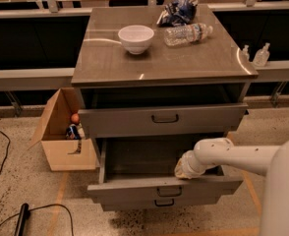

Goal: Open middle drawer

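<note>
Camera view: the gripper rests on the front rim of the middle drawer, which is pulled out past the front edge of the tabletop; whether it grips cannot be told.

The arm is smooth, glossy white and tubular — a rounded joint near its end, a broad pale shell behind. Its gripper, cream-toned and stubby, sits at the middle drawer's front rim.

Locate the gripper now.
The gripper sits at the top front edge of the pulled-out middle drawer, right of centre, just above its handle.
</note>
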Controlling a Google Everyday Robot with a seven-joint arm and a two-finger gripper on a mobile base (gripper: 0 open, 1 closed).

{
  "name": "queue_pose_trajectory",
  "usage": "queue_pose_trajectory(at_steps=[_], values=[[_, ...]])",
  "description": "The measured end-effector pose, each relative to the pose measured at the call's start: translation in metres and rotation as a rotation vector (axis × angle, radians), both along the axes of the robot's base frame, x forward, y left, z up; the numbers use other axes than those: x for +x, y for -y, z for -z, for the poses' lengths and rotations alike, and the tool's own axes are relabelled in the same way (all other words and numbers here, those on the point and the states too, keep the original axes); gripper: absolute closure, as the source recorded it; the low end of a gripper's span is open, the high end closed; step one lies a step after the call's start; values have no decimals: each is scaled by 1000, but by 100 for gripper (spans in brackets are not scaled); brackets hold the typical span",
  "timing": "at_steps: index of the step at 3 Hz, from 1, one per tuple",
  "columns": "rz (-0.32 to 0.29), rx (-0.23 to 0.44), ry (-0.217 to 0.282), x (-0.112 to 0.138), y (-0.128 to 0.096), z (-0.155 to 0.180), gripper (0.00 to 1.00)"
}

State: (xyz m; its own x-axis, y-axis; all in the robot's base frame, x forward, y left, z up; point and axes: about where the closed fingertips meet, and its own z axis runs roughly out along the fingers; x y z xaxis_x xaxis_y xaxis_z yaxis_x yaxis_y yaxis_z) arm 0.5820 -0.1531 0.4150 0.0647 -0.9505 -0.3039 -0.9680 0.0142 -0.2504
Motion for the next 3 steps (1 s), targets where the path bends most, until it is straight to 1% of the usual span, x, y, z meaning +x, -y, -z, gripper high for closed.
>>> queue_pose_trajectory(at_steps=[1,2,3], values=[[-36,41,-130,-58,-14,-7,100],[-36,41,-130,-58,-14,-7,100],[-48,60,-194,-84,-20,-11,100]])
